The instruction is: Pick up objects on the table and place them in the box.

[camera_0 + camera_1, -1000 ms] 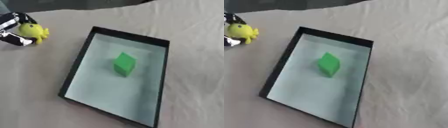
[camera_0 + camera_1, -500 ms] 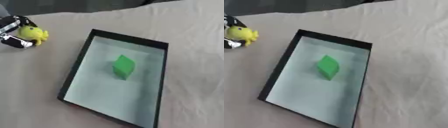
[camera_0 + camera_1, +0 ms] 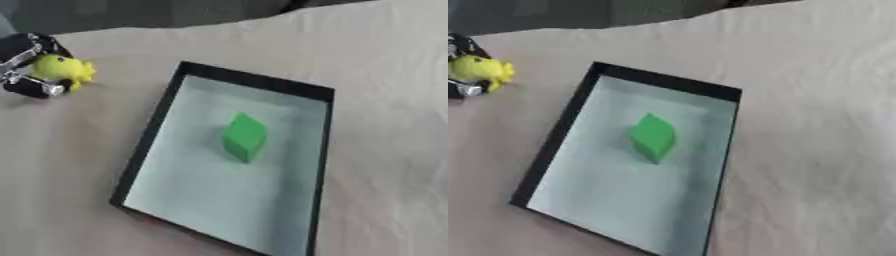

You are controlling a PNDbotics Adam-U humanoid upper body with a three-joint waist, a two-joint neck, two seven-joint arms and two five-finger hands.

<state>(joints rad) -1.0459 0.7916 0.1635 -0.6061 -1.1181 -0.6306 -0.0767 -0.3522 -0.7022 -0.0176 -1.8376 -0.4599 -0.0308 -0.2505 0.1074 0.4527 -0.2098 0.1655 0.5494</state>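
Observation:
A shallow black-rimmed box (image 3: pixel 163 115) with a pale floor lies in the middle of the table. A green block (image 3: pixel 243 136) sits inside it, near the centre. At the far left my left hand (image 3: pixel 26 67) has its fingers curled round a small yellow toy (image 3: pixel 61 70), just above the cloth and left of the box. The same toy (image 3: pixel 481 70) shows at the left edge of the right eye view. My right hand is in neither view.
A beige cloth (image 3: pixel 385 100) covers the table. A dark band (image 3: pixel 157 12) runs along the far edge. Bare cloth lies to the right of the box and in front of my left hand.
My left hand and the yellow toy stay in about the same place left of the box. The small shift of the whole picture comes from the camera.

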